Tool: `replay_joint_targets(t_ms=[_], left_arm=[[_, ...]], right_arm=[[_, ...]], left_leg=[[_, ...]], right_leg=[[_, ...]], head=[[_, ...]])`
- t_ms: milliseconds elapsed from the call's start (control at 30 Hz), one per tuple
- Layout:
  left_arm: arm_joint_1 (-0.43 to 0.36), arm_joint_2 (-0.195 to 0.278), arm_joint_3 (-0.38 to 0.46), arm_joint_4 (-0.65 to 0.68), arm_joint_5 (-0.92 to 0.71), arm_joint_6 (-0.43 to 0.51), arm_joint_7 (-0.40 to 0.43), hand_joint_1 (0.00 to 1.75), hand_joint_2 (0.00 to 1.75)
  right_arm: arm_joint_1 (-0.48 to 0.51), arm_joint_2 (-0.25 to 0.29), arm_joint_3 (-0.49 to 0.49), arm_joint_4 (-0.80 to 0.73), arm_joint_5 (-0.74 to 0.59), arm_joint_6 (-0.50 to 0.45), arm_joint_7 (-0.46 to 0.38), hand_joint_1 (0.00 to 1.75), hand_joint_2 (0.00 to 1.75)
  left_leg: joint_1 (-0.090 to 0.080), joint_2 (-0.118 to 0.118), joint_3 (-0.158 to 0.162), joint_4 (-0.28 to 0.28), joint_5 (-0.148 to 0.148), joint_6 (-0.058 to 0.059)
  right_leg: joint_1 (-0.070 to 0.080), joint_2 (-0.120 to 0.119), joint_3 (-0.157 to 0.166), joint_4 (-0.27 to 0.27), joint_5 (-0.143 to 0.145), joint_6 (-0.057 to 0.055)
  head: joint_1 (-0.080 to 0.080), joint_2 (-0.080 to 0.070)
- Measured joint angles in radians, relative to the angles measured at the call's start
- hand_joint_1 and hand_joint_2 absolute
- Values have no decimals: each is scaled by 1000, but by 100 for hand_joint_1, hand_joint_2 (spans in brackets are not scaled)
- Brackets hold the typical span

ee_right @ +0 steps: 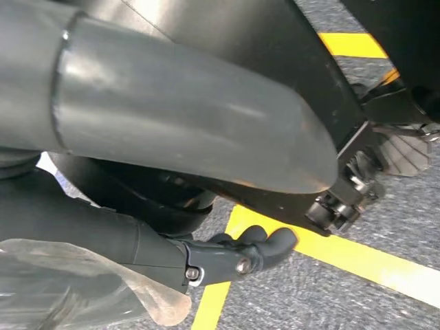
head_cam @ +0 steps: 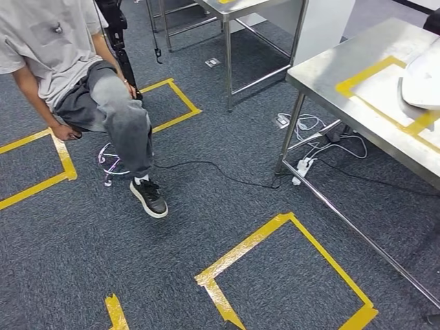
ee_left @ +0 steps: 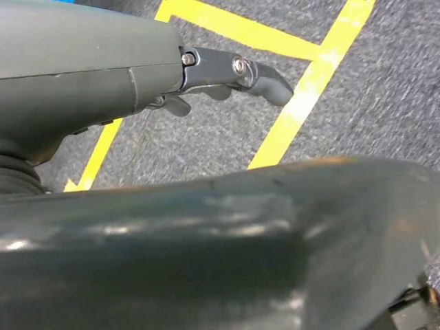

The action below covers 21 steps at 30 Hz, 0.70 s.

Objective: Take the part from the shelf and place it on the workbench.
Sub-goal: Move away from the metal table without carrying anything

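Part: you cannot make it out in any view. A crumpled clear plastic wrap [ee_right: 78, 289] in the right wrist view lies against the dark fingers [ee_right: 249, 251] of the right hand, on the side away from the thick grey thumb. The wrap is cloudy and creased, and you cannot make out what, if anything, is inside it. The fingers curl at their tips beyond the edge of the plastic.

From the head view, largest first: one grey carpet [head_cam: 218, 192] runs under everything. One steel workbench [head_cam: 337, 65] stands at the right, with one yellow tape outline [head_cam: 363, 74] on its worktop. One white, curved thing [head_cam: 423, 79] lies over that outline, cut off by the picture's right edge; you cannot tell what it is. One person [head_cam: 78, 62] sits at the left in a grey shirt and grey trousers, with one dark shoe [head_cam: 149, 197] on the carpet. A second steel table [head_cam: 228, 8] stands at the back.

You can count three tape squares on the carpet: one near the workbench [head_cam: 244, 246], one beside the person [head_cam: 64, 161] and one behind the person's leg [head_cam: 176, 96]. There is also the corner of another tape [head_cam: 115, 313] outline, cut off by the picture's bottom edge. One white power strip [head_cam: 303, 166] lies by the workbench's leg among white cables.

The left hand [ee_left: 93, 62] hangs over taped carpet, its fingers [ee_left: 259, 75] stretched out and holding nothing.
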Motion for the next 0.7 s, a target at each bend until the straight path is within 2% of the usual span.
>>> replay_joint_targets(t_ms=[33,67,100,167,200,233,267,300,333,367,400,433,467,500,533,600,667,700], left_arm=[[2,0,0,0,0,0,1,0,0],[3,0,0,1,0,0,1,0,0],[3,0,0,1,-1,-1,2,0,0],[1,0,0,1,-2,-2,3,0,0],[1,0,0,1,-2,-2,3,0,0],[1,0,0,1,-2,-3,4,0,0],[2,1,0,1,-2,-3,4,0,0],[3,1,0,1,-2,-3,5,0,0],[4,2,0,1,-2,-3,5,0,0],[3,2,0,1,-3,-3,5,0,0],[1,2,0,1,-3,-3,5,0,0],[0,2,0,1,-3,-3,5,0,0],[-1,2,0,1,-3,-3,5,0,0],[0,2,0,1,-3,-3,5,0,0],[1,2,0,1,-3,-3,5,0,0],[3,1,0,1,-3,-3,5,0,0],[1,0,0,1,-4,-3,5,0,0],[-1,-1,0,1,-4,-3,5,0,0]], right_arm=[[-1,1,1,0,0,0,0,0,0],[-1,2,1,0,0,0,1,0,0],[0,4,2,0,0,0,2,0,0],[3,4,2,0,1,0,4,0,0],[5,4,2,0,1,0,5,0,0],[6,3,2,0,1,0,6,0,0],[7,2,2,0,1,0,8,0,0],[7,2,2,0,2,0,9,0,0],[8,2,2,0,2,0,11,0,0],[9,2,2,0,1,0,12,0,0],[10,2,2,0,2,0,12,0,0],[12,1,2,0,2,0,12,0,0],[12,0,2,0,2,0,13,0,0],[13,0,2,0,2,0,13,0,0],[13,0,2,0,2,0,14,0,0],[11,-1,2,0,1,0,12,0,0],[6,-2,2,-1,1,0,7,0,0],[2,-2,3,-1,1,0,6,0,0]], left_leg=[[1,0,-3,2,0,-5],[0,17,-10,15,-8,-10],[-1,42,-24,46,-27,-15],[0,98,-77,163,-89,-24],[3,109,-106,226,-114,-28],[5,113,-125,268,-126,-29],[7,115,-125,275,-118,-30],[8,119,-105,239,-91,-29],[7,130,-70,174,-56,-26],[3,152,-33,107,-32,-23],[-2,172,-5,52,-19,-17],[-7,188,10,20,-18,-10],[-11,194,14,11,-26,-4],[-12,186,13,6,-27,3],[-9,177,13,4,-26,9],[-4,157,15,-2,-22,22],[-2,137,15,-5,-21,30],[-3,125,16,-4,-21,33]], right_leg=[[0,-12,3,-3,3,-6],[-1,-25,6,-6,7,-13],[-2,-41,9,-10,9,-19],[0,-73,12,-13,8,-26],[1,-89,12,-13,6,-27],[3,-103,13,-13,4,-27],[3,-117,14,-13,2,-27],[4,-129,17,-13,-1,-26],[4,-141,22,-13,-4,-24],[6,-150,24,-13,-8,-21],[9,-159,25,-13,-13,-16],[12,-167,24,-13,-17,-11],[16,-175,24,-15,-20,-6],[18,-185,30,-16,-23,-2],[17,-186,32,-17,-27,2],[15,-145,20,20,-54,8],[14,-92,-40,142,-113,13],[14,-83,-79,217,-140,14]], head=[[0,0],[-3,0],[-5,0],[-11,0],[-11,0],[-11,0],[-11,0],[-11,0],[-11,0],[-11,0],[-11,0],[-10,0],[-9,0],[-8,0],[-6,0],[-3,0],[2,0],[3,0]])
